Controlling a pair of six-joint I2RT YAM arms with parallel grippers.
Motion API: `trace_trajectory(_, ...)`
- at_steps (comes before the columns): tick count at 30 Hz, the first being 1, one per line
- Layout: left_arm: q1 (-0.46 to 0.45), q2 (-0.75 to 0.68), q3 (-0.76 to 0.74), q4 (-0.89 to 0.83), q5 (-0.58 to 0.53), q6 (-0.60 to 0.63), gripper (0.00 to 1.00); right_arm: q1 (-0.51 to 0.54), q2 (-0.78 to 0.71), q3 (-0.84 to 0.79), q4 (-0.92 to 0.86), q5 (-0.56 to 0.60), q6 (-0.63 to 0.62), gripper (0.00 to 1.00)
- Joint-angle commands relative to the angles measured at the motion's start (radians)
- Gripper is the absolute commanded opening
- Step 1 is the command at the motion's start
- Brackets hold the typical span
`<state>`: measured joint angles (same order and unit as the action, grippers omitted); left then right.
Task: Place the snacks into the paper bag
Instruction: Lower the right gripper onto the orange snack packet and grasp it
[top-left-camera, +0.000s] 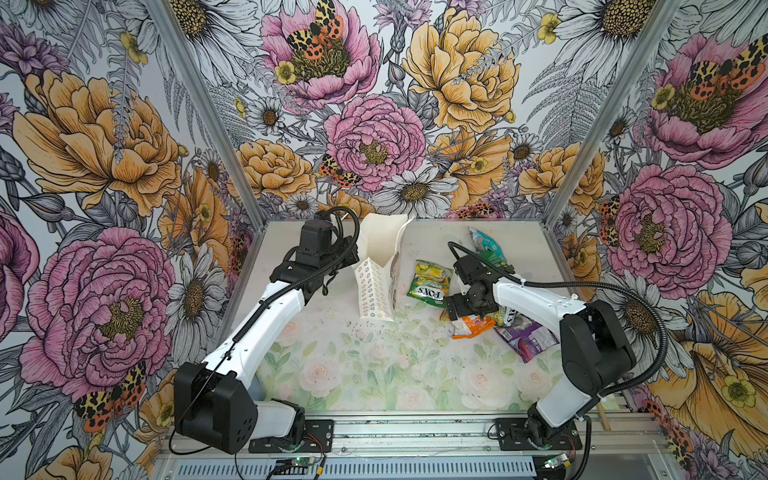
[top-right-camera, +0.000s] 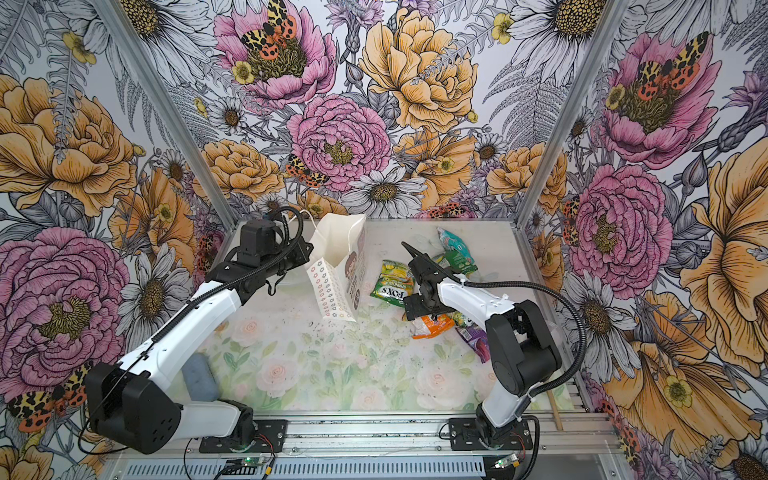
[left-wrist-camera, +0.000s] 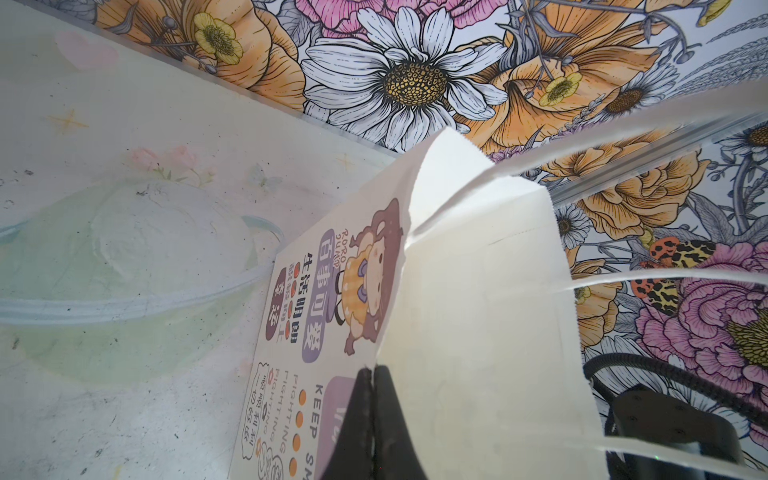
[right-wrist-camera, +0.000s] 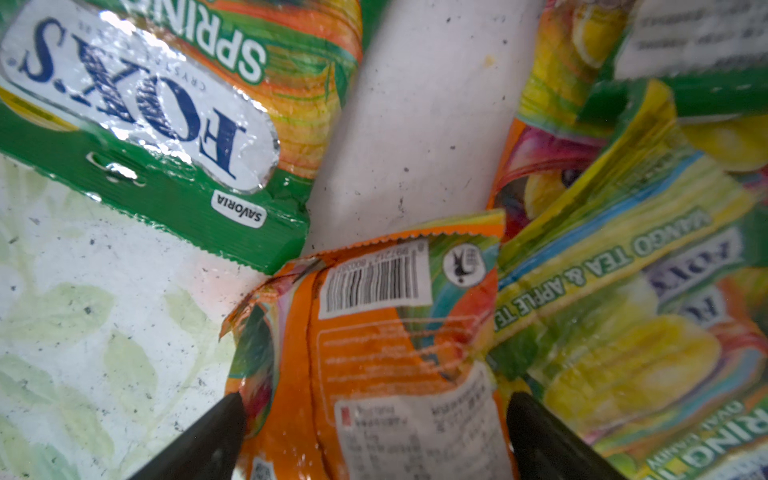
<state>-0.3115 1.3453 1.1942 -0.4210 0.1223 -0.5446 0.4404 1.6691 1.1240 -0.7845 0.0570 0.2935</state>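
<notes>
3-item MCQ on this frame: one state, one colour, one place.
1. The left end effector is: A open; B shut on the bag; C shut on a packet.
2. The packet between the open right end effector's jaws is: A purple; B orange; C teal.
3. The teal packet lies: A in the bag; B at the near edge; C near the back wall.
1B: its jaws pinch the bag's edge. 2B: the orange packet sits between them, right wrist view. 3C: both top views show it at the table's far end.
</notes>
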Motion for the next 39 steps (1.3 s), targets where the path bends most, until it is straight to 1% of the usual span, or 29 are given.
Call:
trace_trajectory(1,0.008,-0.013,-0.02,-0.002,0.023,-0.009,0.0,0.012,0.03,-0.008,-0.007,0.017,-0.016,0.95)
trace_trajectory(2,0.01,-0.014,-0.022,-0.001,0.024,-0.009,0.0,0.014,0.036,-0.011,-0.006,0.016,-0.014,0.92)
trace_trajectory(5,0.008,-0.013,-0.023,-0.001,0.023,-0.011,0.0,0.021,0.045,-0.026,0.007,0.013,-0.009,0.89)
trace_trajectory(11,0.008,-0.014,-0.024,-0.001,0.02,-0.012,0.0,0.027,0.052,-0.061,0.048,0.004,0.002,0.87)
trace_trajectory(16,0.006,-0.015,-0.024,-0.002,0.02,-0.014,0.0,0.027,0.053,-0.064,0.053,0.003,0.006,0.77)
trace_trajectory(25,0.006,-0.015,-0.027,-0.001,0.022,-0.014,0.0,0.026,0.007,-0.05,0.053,-0.018,0.013,0.49)
trace_trajectory(29,0.004,-0.019,-0.029,-0.001,0.02,-0.017,0.0,0.026,-0.025,-0.04,0.053,-0.042,0.019,0.4)
trace_trajectory(39,0.006,-0.035,-0.036,0.002,0.017,-0.032,0.0,0.023,-0.105,-0.021,0.053,-0.094,0.027,0.24)
